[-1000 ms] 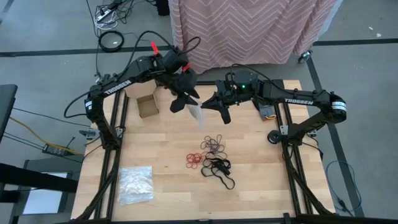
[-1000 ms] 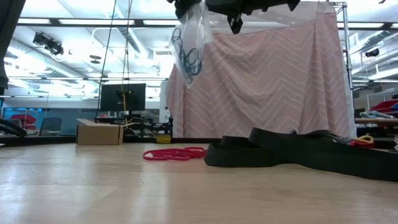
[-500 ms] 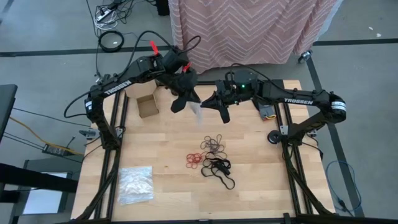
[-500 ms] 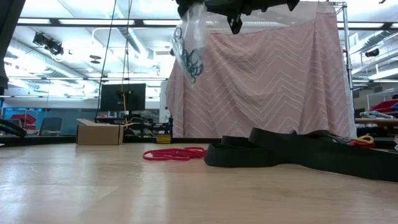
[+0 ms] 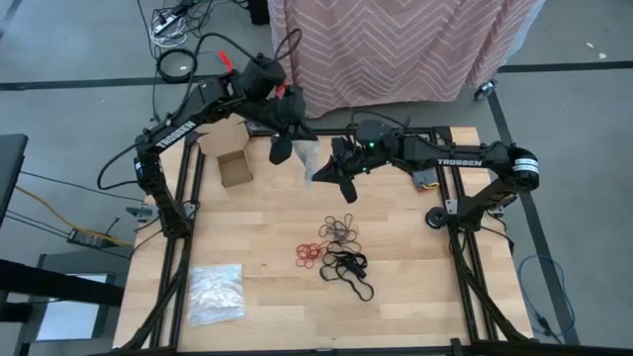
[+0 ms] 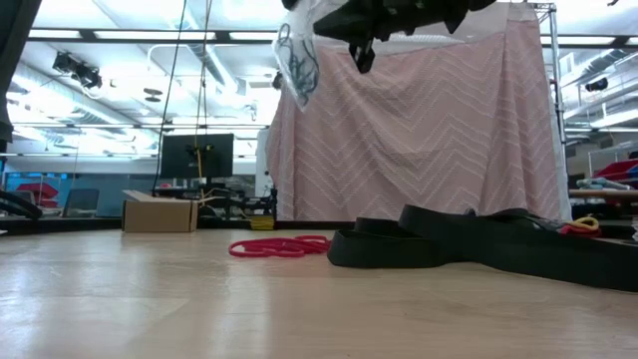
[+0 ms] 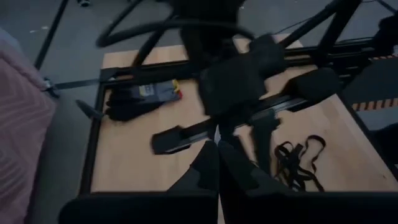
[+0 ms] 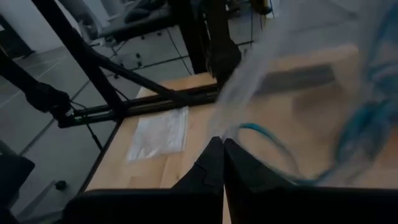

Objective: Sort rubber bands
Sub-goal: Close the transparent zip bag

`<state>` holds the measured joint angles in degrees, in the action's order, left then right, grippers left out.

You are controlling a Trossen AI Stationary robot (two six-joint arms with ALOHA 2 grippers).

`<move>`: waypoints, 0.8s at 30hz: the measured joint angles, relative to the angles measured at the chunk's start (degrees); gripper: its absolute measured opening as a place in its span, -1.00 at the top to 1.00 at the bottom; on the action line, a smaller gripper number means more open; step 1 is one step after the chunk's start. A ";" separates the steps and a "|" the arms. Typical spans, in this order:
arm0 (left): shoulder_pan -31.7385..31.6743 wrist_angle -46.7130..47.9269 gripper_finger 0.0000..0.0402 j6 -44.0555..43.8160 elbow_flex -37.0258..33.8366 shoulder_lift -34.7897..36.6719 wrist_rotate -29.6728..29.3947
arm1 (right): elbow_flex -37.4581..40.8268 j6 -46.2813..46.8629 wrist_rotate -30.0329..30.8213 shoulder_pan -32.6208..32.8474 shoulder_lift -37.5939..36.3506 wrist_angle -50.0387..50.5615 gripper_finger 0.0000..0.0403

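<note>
- Wooden surface (image 5: pixel 257 257) carries loose rubber bands (image 5: pixel 336 247): tan-brown loops at the back, red ones at left, larger black ones nearest the front
- Clear bag (image 6: pixel 299 55) with blue-teal bands inside hangs high above the surface
- Left claw (image 5: pixel 283 150) and right claw (image 5: pixel 331 170) are both pinched closed on that bag
- Small cardboard box (image 5: pixel 234 168) sits near the left arm

Table (image 5: pixel 247 247): pale wood planks, matt finish. Bag (image 6: pixel 299 60): clear, glossy plastic film holding thin blue rubber bands (image 8: pixel 367 124). Box (image 5: pixel 234 168): brown matt cardboard; backdrop (image 6: pixel 419 130): pink woven cloth.
</note>
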<state>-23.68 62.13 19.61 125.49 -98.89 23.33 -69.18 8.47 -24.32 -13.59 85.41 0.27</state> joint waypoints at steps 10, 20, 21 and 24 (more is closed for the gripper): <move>-0.71 6.30 1.00 2.28 -0.04 0.04 -2.69 | -0.03 1.48 1.59 -3.81 -5.17 -0.84 0.82; 0.29 2.92 1.00 1.45 -0.15 -0.91 -2.42 | -0.03 5.53 3.07 -5.19 -4.96 -5.50 0.36; 0.46 2.44 1.00 1.43 -0.15 -1.10 -2.19 | -0.03 5.62 3.07 -5.28 -4.94 -5.55 0.35; 0.52 1.36 1.00 1.43 -0.15 -1.60 -2.08 | -0.03 6.03 2.78 -5.49 -4.94 -5.54 0.38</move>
<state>-23.16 63.48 21.04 125.34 -100.49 21.26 -69.21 14.50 -21.53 -19.07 80.47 -5.27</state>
